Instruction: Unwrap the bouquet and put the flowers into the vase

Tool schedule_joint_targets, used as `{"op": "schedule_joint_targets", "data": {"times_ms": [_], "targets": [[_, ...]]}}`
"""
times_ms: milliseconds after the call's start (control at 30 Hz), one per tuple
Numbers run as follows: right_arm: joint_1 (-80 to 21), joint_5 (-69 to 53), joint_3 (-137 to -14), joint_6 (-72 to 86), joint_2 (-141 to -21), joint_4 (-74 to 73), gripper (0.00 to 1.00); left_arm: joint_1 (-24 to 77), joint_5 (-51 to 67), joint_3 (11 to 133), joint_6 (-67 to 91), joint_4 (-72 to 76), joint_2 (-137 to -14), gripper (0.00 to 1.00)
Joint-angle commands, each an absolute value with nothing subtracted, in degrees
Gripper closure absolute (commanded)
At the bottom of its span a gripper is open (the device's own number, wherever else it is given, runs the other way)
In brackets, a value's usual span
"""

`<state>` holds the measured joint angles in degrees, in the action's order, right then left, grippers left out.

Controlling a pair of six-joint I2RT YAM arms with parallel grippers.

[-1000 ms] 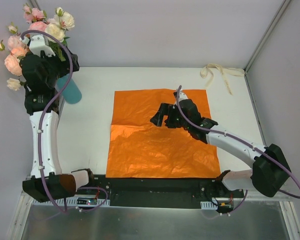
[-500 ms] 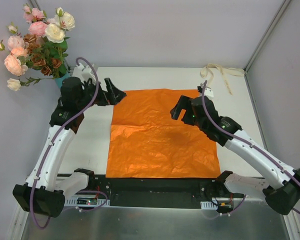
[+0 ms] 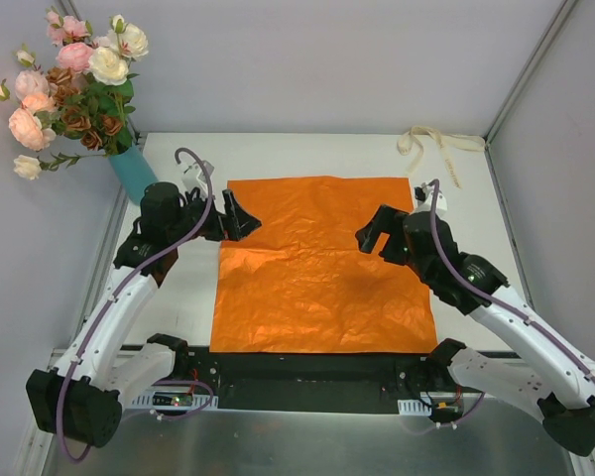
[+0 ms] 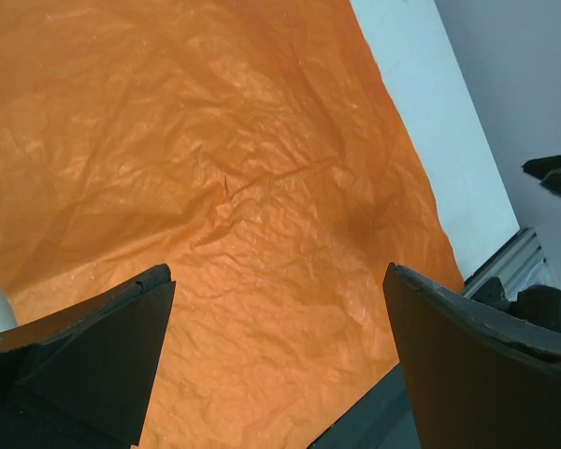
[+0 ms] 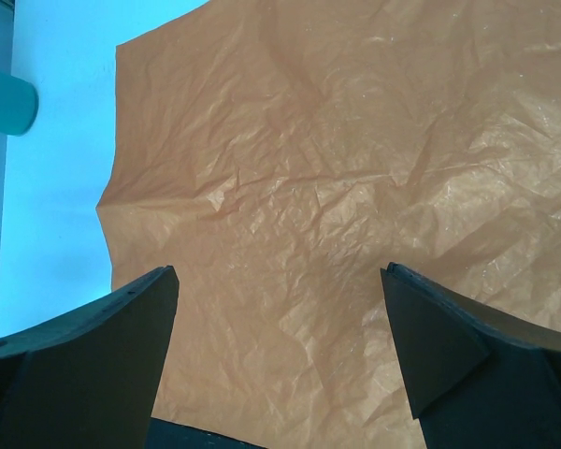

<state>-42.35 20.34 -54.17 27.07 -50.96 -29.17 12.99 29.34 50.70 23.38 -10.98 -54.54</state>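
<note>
The bouquet stands unwrapped. Its flowers (image 3: 74,84), pink, cream and brown roses, sit upright in the teal vase (image 3: 134,174) at the table's far left corner. The orange wrapping paper (image 3: 317,263) lies flat in the middle of the table. My left gripper (image 3: 233,216) hangs open over the paper's left edge, right of the vase and apart from it. My right gripper (image 3: 372,230) hangs open over the paper's right part. In the left wrist view my left gripper (image 4: 280,318) holds nothing above the paper (image 4: 215,187). The right gripper (image 5: 280,318) is likewise empty, with the vase (image 5: 7,101) at the far left of its view.
A cream ribbon (image 3: 436,144) lies loose at the table's far right corner. Grey walls close the back and both sides. A black rail (image 3: 317,372) runs along the near edge between the arm bases.
My left arm has come down and away from the vase to the paper's left edge, leaving the flowers standing in it. My right arm has drawn back to the right.
</note>
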Motion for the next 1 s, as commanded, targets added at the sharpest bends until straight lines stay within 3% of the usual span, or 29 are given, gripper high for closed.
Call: {"op": "schedule_joint_targets", "data": {"times_ms": [0,967], "targets": [[-42.28,21.18,-54.23,26.98,-48.26,-27.69,0.01,13.80,30.59,46.76,22.59,-5.54,-52.56,0.01],[-42.19,19.95,-54.32,26.54,-47.99,-24.87,0.01,13.89,31.90,46.93,21.01,-5.27,-51.24,0.01]]}}
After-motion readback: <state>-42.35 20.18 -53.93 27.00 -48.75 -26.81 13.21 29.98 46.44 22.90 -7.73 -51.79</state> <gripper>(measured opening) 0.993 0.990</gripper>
